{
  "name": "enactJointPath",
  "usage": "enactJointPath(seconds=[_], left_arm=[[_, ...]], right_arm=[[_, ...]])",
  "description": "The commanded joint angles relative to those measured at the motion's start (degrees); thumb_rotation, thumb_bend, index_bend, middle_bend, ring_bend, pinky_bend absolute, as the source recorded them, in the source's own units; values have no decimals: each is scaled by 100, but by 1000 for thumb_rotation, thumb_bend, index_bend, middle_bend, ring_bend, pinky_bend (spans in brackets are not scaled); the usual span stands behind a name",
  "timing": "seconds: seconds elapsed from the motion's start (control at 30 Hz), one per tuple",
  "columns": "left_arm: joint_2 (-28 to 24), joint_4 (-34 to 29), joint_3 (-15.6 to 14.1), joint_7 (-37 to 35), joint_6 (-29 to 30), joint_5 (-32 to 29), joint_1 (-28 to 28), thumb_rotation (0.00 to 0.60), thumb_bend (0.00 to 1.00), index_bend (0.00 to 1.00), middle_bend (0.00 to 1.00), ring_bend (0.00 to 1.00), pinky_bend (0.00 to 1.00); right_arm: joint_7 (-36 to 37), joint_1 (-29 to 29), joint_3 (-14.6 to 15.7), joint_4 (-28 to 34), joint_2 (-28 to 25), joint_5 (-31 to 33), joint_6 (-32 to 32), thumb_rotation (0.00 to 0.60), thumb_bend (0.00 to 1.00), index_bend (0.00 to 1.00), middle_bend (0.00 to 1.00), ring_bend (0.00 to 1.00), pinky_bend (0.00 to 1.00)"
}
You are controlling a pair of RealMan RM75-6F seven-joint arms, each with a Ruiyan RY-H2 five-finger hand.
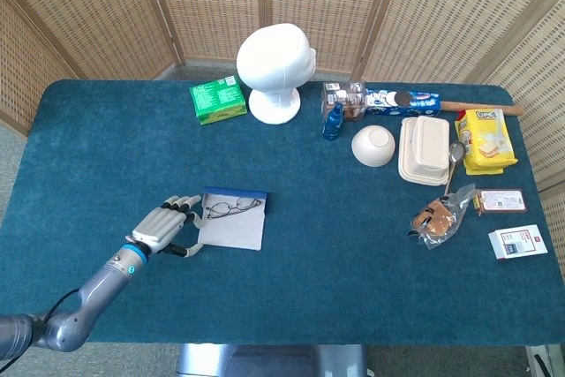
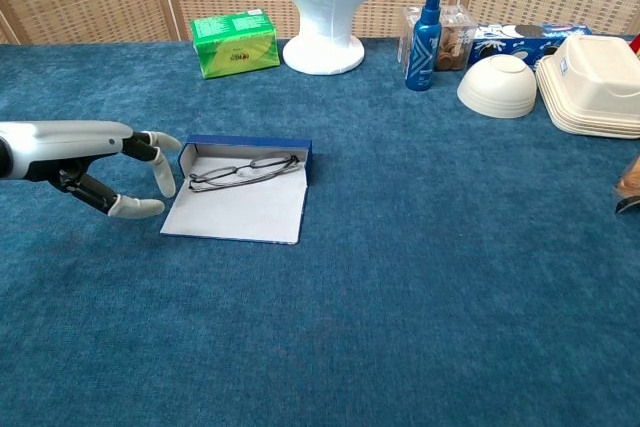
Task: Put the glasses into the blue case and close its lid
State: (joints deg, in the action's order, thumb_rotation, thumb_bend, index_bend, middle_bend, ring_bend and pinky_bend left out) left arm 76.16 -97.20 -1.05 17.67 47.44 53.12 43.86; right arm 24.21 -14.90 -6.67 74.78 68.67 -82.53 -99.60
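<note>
From the head view, the thin wire-framed glasses (image 1: 232, 207) lie inside the flat open blue case (image 1: 233, 216) at lower left of the teal-covered desk (image 1: 353, 262). The left robot hand (image 1: 164, 229) sits just left of the case, fingers spread, grasping nothing.

The chest view shows the same robot hand (image 2: 90, 152) at the left edge — released, fingertips near the case's (image 2: 245, 192) left side but apart from it. The glasses (image 2: 243, 169) rest on its white inner floor.
</note>
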Motion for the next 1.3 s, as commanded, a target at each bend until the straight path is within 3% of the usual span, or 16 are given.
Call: enactJointPath(seconds=[0.03, 0.37, 0.73, 1.3], left_arm=[[160, 30, 4, 229, 159, -10, 30, 297, 298, 310, 0, 0, 0], [455, 8, 58, 793, 875, 137, -91, 216, 281, 263, 0, 0, 0], [660, 45, 91, 1101, 874, -8, -88, 148, 242, 296, 0, 0, 0], [1093, 353, 240, 1861, 1173, -270, 42, 123, 229, 311, 0, 0, 0]], right_arm=[[25, -9, -1, -11, -1, 16, 6, 586, 259, 0, 127, 0, 166], [156, -38, -14, -111, 7, 58, 14, 588, 259, 0, 126, 0, 166], [189, -39, -22, -162, 30, 67, 26, 586, 260, 0, 126, 0, 166], [277, -83, -26, -210, 38, 94, 16, 585, 260, 0, 126, 0, 166]])
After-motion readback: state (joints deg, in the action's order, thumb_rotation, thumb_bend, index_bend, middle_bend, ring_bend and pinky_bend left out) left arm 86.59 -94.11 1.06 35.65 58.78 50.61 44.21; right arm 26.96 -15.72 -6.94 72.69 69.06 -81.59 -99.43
